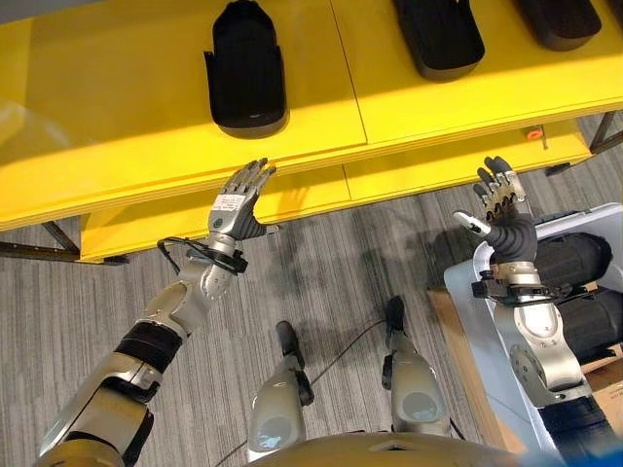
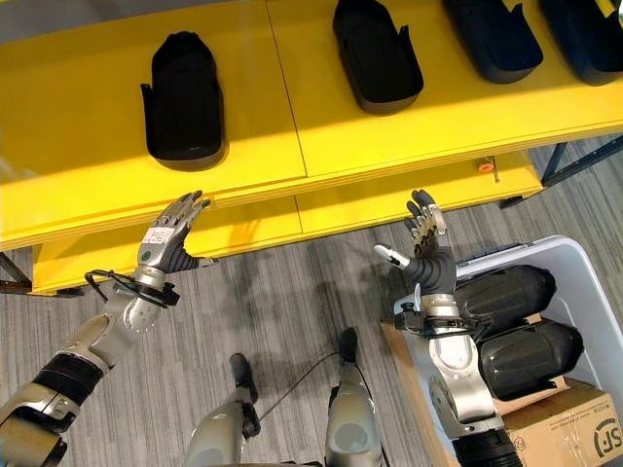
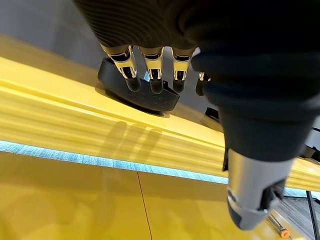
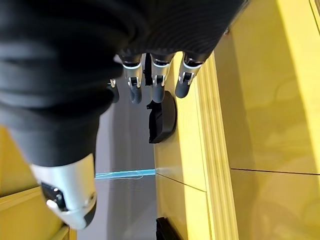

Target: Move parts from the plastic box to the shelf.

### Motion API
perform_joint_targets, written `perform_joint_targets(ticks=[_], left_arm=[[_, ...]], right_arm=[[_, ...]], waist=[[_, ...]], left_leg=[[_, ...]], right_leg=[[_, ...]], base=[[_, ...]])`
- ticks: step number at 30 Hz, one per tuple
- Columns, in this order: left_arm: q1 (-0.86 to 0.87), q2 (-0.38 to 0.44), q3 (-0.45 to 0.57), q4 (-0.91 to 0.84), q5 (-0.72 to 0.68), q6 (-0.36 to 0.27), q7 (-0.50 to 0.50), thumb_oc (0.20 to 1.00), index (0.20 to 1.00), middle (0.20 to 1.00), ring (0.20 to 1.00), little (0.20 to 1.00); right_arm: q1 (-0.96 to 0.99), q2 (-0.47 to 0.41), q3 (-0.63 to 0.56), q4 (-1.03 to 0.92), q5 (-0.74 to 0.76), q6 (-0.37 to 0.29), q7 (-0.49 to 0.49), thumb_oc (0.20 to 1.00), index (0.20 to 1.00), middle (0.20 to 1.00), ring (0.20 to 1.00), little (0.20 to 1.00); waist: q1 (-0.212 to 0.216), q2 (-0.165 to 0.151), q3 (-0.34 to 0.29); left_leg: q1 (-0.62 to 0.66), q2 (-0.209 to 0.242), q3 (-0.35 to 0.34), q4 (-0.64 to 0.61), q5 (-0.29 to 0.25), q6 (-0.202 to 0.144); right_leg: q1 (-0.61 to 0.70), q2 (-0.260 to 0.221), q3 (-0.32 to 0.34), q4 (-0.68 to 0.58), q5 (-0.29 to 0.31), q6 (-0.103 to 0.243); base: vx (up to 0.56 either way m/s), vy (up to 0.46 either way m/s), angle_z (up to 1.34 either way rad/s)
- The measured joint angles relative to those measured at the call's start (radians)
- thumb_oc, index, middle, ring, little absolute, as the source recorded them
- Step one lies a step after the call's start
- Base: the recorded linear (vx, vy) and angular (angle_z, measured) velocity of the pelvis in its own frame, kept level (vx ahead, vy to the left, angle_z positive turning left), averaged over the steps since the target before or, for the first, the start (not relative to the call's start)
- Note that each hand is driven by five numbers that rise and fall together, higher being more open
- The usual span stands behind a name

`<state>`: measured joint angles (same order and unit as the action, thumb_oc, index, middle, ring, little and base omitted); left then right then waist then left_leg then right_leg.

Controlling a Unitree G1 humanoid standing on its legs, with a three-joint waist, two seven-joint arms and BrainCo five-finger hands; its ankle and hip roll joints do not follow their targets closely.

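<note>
We are listing the scene from left to right, starting with our left hand (image 2: 167, 238), which is hovering above the grey plank floor (image 2: 282, 311) just in front of the yellow shelf (image 2: 243, 107); its fingers are reaching out straight toward the shelf's front edge and are holding nothing. Above it, on the top board of the shelf, we are seeing a black moulded part (image 2: 183, 97) lying flat, close to the front edge and clear of the hand. Further right along the same board, a second black part (image 2: 377, 56) is lying in the same way, and then a third black part (image 2: 494, 39) and the edge of a fourth (image 2: 596, 34) at the view's corner. Below the top board, a lower yellow board (image 2: 389, 199) is showing, with a small orange item (image 2: 484, 166) lying near its right end. Next we are recording our right hand (image 2: 425, 238), raised over the floor between the shelf and the plastic box (image 2: 584, 292); its fingers are pointing toward the shelf and spread, thumb out to the side, gripping nothing. Inside the pale plastic box, beside that arm, two black parts (image 2: 506, 292) are lying one next to the other, touching. At the far right, a cardboard carton (image 2: 565, 428) is sitting inside the box, at its near end.
</note>
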<state>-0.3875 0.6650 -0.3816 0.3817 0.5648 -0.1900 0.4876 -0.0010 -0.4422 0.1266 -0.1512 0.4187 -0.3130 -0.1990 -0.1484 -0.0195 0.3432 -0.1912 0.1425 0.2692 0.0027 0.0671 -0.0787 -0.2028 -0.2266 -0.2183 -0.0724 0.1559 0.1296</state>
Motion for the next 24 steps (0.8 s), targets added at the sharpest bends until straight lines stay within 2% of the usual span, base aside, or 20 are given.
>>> perform_joint_targets(ticks=[8,24], left_arm=[[-0.054,0.000,0.010,0.045,0.000,0.033,0.035,1.000,1.000,1.000,1.000,1.000],[-0.161,0.010,-0.010,0.150,0.001,0.061,0.043,1.000,1.000,1.000,1.000,1.000]], right_arm=[[0.000,0.000,0.003,0.000,0.003,0.000,0.004,1.000,1.000,1.000,1.000,1.000],[0.003,-0.002,0.005,0.000,0.032,0.000,0.039,1.000,1.000,1.000,1.000,1.000]], waist=[[-0.001,-0.018,0.012],[-0.006,-0.029,0.019]], left_leg=[[-0.005,0.001,0.014,-0.001,-0.002,-0.002],[-0.037,0.008,0.011,0.012,-0.002,-0.003]], right_leg=[[-0.016,0.002,0.010,0.000,0.001,-0.001],[-0.039,0.007,0.010,0.001,0.004,-0.004]], base=[[0.00,0.004,-0.04],[0.00,0.000,0.00]])
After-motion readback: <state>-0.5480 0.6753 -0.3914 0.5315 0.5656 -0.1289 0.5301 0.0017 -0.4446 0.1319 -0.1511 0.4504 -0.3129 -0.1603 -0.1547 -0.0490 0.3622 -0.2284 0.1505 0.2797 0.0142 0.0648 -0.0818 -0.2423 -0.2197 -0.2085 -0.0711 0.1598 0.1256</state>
